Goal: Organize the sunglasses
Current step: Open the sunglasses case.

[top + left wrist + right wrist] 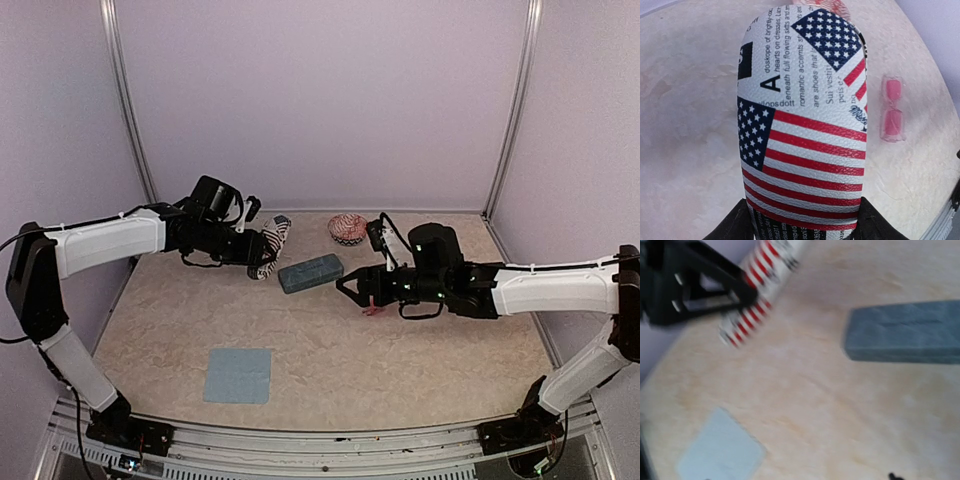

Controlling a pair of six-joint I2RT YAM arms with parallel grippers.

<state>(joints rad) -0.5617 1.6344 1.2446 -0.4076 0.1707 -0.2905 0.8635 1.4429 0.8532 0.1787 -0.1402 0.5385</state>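
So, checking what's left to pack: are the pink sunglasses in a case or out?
Out. The pink sunglasses lie bare on the table, apart from the flag-print pouch held in the left gripper.

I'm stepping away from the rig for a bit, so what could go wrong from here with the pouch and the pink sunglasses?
The left gripper holds the flag-print pouch, and no open mouth shows on it, so loading glasses may fail. The right gripper hangs open close to the pink sunglasses and the teal case; with its wrist view blurred, it may knock either aside.
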